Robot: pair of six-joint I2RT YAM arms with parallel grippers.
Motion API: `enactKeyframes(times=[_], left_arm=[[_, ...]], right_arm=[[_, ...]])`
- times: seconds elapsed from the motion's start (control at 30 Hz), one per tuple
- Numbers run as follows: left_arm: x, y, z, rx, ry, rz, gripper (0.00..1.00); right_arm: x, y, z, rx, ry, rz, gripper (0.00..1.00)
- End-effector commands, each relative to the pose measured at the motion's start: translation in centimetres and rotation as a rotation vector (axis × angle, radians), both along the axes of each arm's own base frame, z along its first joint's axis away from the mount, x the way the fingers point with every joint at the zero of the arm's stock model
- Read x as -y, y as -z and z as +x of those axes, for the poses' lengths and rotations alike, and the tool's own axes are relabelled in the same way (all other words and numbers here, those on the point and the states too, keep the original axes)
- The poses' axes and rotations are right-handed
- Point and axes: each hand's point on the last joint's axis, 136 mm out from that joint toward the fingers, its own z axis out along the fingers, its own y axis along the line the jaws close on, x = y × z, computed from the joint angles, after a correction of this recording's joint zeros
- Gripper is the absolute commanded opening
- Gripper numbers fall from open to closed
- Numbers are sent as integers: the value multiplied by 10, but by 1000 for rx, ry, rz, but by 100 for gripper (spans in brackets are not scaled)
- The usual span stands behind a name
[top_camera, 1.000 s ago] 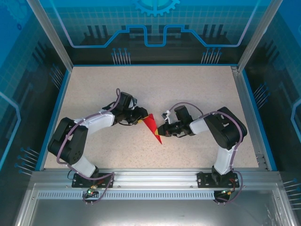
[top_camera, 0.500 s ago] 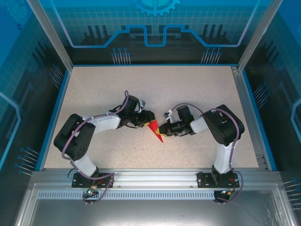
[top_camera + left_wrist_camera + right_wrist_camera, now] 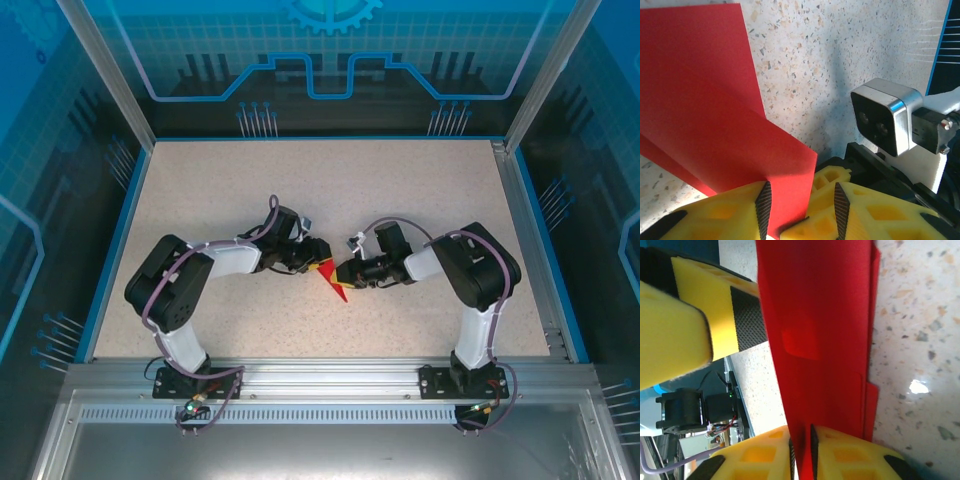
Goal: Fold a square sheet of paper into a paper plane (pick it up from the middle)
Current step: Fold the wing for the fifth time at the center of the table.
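This is a robot lab's test cell. Under the left claw (image 3: 320, 263) and right claw (image 3: 341, 272), which meet tip to tip, lies a speckled table (image 3: 400, 190). It is closed in beyond and to either side of them by aluminium posts (image 3: 105, 75) and blue panels (image 3: 330, 60) printed with circuit lines and a gear. Behind the claws, two arms (image 3: 230, 258) trailing purple cables (image 3: 150, 300) are bolted to an aluminium rail (image 3: 330, 375), and just past the left claw's tips a small boxed camera (image 3: 885, 122) sits on the other wrist.
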Motion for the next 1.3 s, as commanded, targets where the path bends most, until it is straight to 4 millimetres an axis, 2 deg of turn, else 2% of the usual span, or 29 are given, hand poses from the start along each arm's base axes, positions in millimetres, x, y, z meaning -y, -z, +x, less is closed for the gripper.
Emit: enactKeyframes(times=[0.0, 0.33, 0.57, 0.67, 0.83, 1.27], left_arm=[[4, -2, 8, 25, 1, 13, 41], [4, -3, 12, 19, -12, 21, 41], [4, -3, 13, 14, -12, 22, 41], [4, -3, 13, 13, -13, 23, 41], [4, -12, 13, 28, -15, 19, 41], [-16, -32, 2, 95, -47, 73, 43]], right_arm=[[2, 3, 5, 53, 11, -59, 22], [-1, 4, 5, 131, 4, -164, 28], [0, 7, 4, 190, 6, -261, 28], [1, 8, 4, 213, 19, -305, 24], [0, -3, 8, 235, 35, -288, 10], [-6, -23, 9, 144, 23, -109, 2]])
